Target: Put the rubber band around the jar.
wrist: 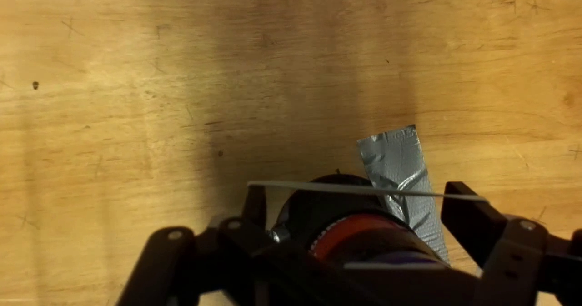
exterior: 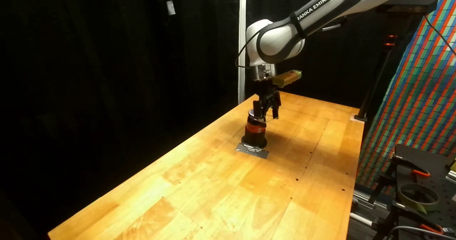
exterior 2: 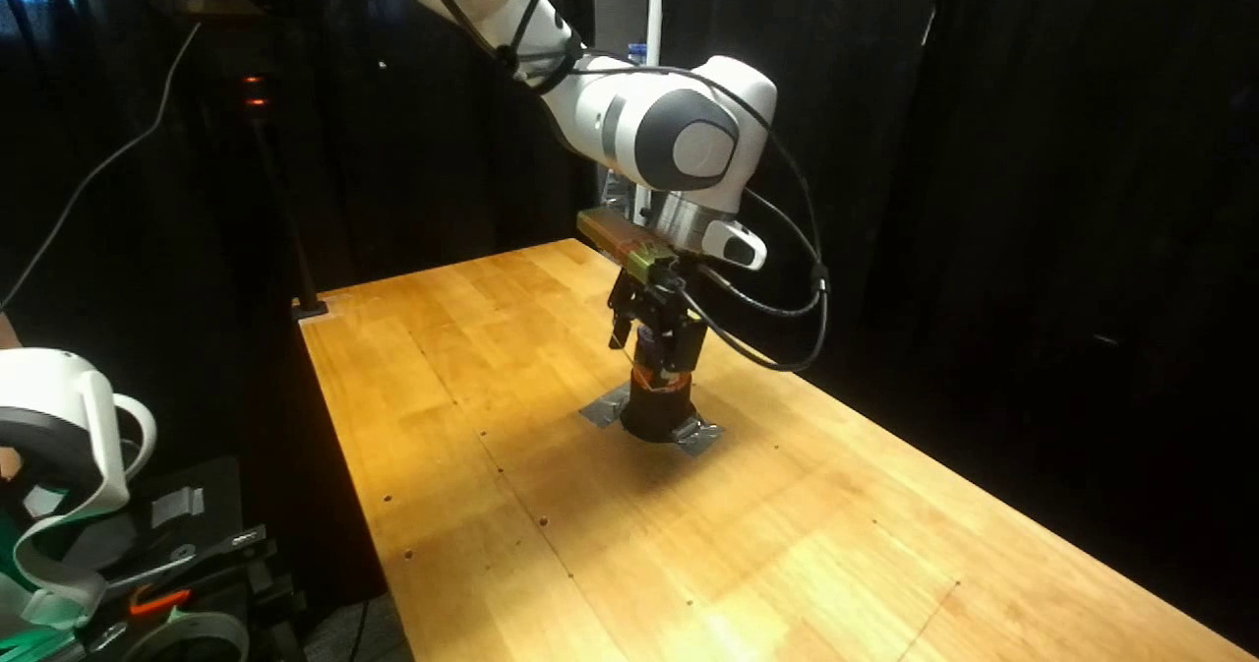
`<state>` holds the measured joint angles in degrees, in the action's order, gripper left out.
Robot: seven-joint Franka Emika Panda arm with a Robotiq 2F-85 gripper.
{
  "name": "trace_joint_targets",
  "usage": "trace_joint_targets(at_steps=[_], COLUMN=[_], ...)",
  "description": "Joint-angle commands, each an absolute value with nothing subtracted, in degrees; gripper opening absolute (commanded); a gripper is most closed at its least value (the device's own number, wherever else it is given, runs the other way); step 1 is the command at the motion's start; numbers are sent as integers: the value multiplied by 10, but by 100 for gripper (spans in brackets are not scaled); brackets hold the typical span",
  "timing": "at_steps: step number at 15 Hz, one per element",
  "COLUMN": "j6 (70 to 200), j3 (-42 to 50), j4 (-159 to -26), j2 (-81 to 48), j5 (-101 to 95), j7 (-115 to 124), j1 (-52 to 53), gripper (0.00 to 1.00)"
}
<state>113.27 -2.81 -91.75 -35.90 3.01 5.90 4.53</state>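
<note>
The small jar (exterior: 255, 128) has a red-orange band on a dark body and stands upright in a dark holder (exterior: 253, 139). It also shows in an exterior view (exterior 2: 652, 378) and in the wrist view (wrist: 359, 233). My gripper (wrist: 359, 190) is open, pointing down at the jar's top. The pale rubber band (wrist: 327, 188) is stretched across both fingertips. One strand passes beyond the jar's far side in the wrist view. A second pale line crosses the jar lower down. The fingers partly hide the jar's top, and I cannot tell whether the band encircles it.
Grey tape (wrist: 400, 160) fixes the holder to the wooden table (exterior: 221, 197); it shows in an exterior view (exterior 2: 605, 407) too. A black stand (exterior: 361, 117) is at the table's far corner. A side shelf with a tape roll (exterior: 418, 196) stands beside the table.
</note>
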Motion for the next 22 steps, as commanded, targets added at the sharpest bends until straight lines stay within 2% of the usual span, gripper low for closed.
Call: trace_joint_targets(at_steps=[1, 3, 4, 5, 6, 9, 14, 17, 21, 22], j6=[1206, 1253, 1279, 1307, 1342, 1465, 1696, 1840, 2023, 2062], j3=[-31, -29, -28, -28, -28, -30, -40, -63, -146, -165], j4=[-1039, -1080, -1101, -1122, -1145, -1218, -1345, -1413, -1476, -1487], j2=[-287, -267, -257, -247, -235, -199, -143, -128, -148, -157], j5=[49, 47, 43, 42, 40, 36, 30, 32, -16, -52], j7=[49, 51, 53, 53, 52, 45, 11, -25, -44, -29], j1=[35, 37, 39, 39, 40, 42, 39, 24, -47, -70], gripper=[100, 100, 75, 74, 68, 42, 6, 2, 8, 7])
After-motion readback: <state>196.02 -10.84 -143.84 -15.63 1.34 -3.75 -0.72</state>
